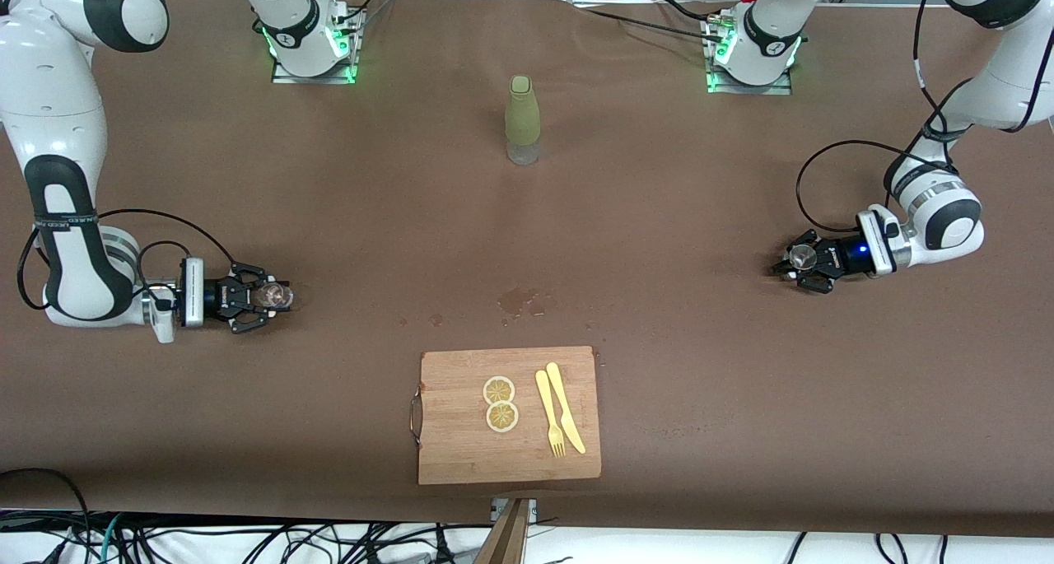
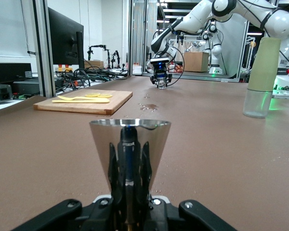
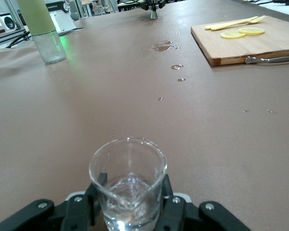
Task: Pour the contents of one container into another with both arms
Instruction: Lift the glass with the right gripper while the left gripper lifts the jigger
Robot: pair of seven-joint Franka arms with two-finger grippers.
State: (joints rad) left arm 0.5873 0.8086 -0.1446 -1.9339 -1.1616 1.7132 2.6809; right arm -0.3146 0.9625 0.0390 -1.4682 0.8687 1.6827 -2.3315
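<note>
Gripping the tiny clear glass cup [image 1: 274, 295], the right gripper [image 1: 262, 297] sat low at the right arm's end of the table [image 1: 659, 259], its fingers closed on the cup's sides. In the right wrist view the cup [image 3: 128, 182] stood upright between the black fingers [image 3: 169, 204] with a little clear liquid pooled in its bottom. The left gripper [image 1: 797, 266] was at the left arm's end of the table, closed on the steel jigger [image 1: 800, 257]; the left wrist view showed the jigger [image 2: 130, 154] upright, its upper cone flaring above the fingers [image 2: 145, 168] clamped at its narrow waist. The two grippers were well apart, each low by the table (whether the vessels touched the surface could not be told).

Between the arms' bases, farther from the front camera than anything else on the table, stood the olive-green bottle [image 1: 522, 119] with its clear base. Nearer the camera, at the middle of the table, lay a wooden cutting board [image 1: 461, 449] with a metal handle on the edge toward the right arm's end. On it were two lemon slices [image 1: 500, 403], touching, and beside them a yellow plastic fork [image 1: 549, 413] and knife [image 1: 566, 407] lying side by side. A wet patch [image 1: 520, 300] with scattered droplets marked the brown surface between the board and the bottle.
</note>
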